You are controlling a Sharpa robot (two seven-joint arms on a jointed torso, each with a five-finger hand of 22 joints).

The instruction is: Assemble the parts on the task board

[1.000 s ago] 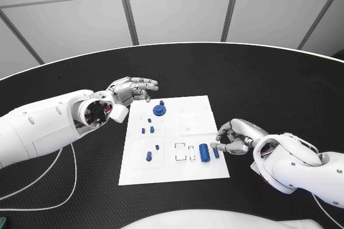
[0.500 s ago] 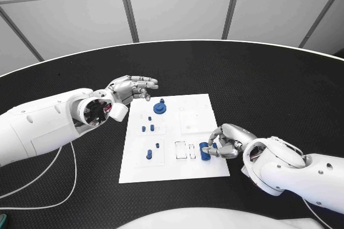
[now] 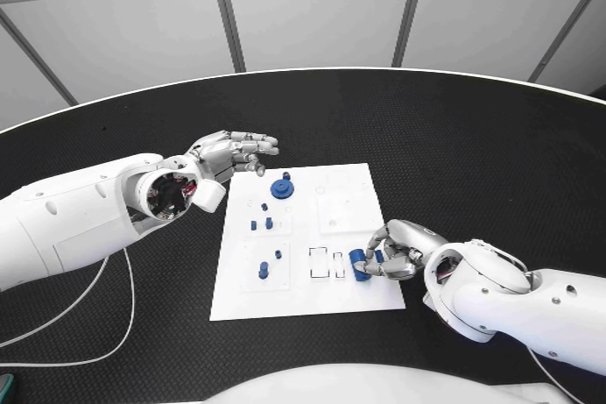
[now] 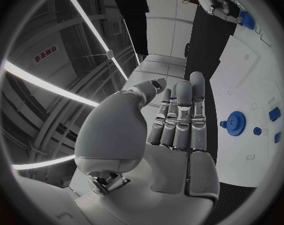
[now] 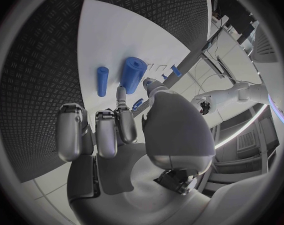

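In the head view, the white board (image 3: pixel 307 243) is seen lying at the centre of the black table (image 3: pixel 480 141). A blue gear (image 3: pixel 282 190) is seen at 12 o'clock on the board. 2 small blue pegs (image 3: pixel 262 224) stand just below it, toward 10 o'clock, and another blue piece (image 3: pixel 263 270) lies at 8 o'clock. At the board's 4 o'clock edge a thick blue cylinder (image 3: pixel 360 265) is seen, with a thinner blue pin (image 3: pixel 377 257) just beside it. The right hand (image 3: pixel 399 251) is placed over this edge, its fingers curled down around the cylinder and touching it; whether the cylinder is lifted off the board cannot be told. The left hand (image 3: pixel 235 152) is held above the table just off the board's 11 o'clock corner, fingers slightly bent and close together, with nothing in them.

In the left wrist view, the left hand (image 4: pixel 169 130) is shown with palm bare and fingers nearly straight, side by side, holding nothing. The gear (image 4: pixel 234 120) is seen on the board (image 4: pixel 254 80) to the right of the fingers, and the right hand (image 4: pixel 218 4) is seen far off, at the cylinder (image 4: pixel 244 18).

In the right wrist view, the right hand (image 5: pixel 126 130) is shown with fingers bent toward the board (image 5: pixel 123 35). The thumb tip is seen against the side of the cylinder (image 5: pixel 133 74), and the pin (image 5: pixel 102 81) lies beside it, apart from the fingers.
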